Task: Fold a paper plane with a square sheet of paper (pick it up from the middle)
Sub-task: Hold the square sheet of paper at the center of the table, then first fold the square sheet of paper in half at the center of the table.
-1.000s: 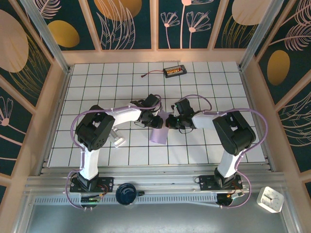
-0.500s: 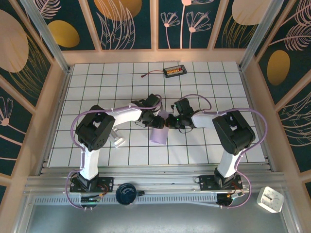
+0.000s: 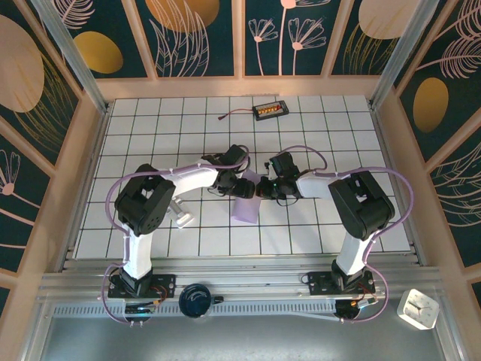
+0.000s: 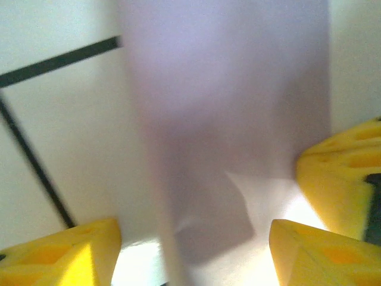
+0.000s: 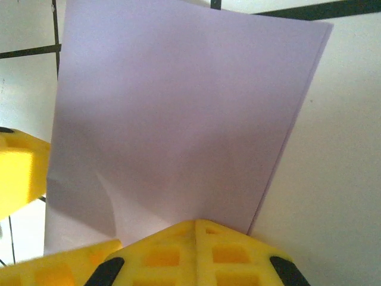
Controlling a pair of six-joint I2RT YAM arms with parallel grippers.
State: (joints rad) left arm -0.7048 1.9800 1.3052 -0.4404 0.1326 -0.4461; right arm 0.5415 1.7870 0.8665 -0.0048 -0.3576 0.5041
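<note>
Paper first: the thin, pale lavender square sheet of paper [image 3: 246,209] sits at the middle of the white tiled tabletop [image 3: 323,135], between the two arms. It looks doubled over into a rectangle, since the right wrist view shows two edges running together down one side of it [image 5: 172,119].

The right hand [image 3: 264,189] is closed on the sheet's right side, its yellow fingers [image 5: 196,250] pinched tight on the edge. The left hand [image 3: 244,186] is just beside it, on the other side of the sheet. Its yellow fingers [image 4: 65,256] stand well apart, with the blurred lavender strip [image 4: 226,89] running through the gap, and it grips nothing.

From both hands the sheet reaches toward the near edge, its long axis pointing back at the arm bases. Whether its near end rests flat on the tiles I cannot tell. Only the right hand controls it, so I judge the left is the one free to take a new hold or press a crease.

Counted:
- one sheet
- two hands
- one small silvery-white block [image 3: 181,216] well to the left
- one black pack with orange cells [image 3: 269,110] and a trailing wire near the far edge
</note>
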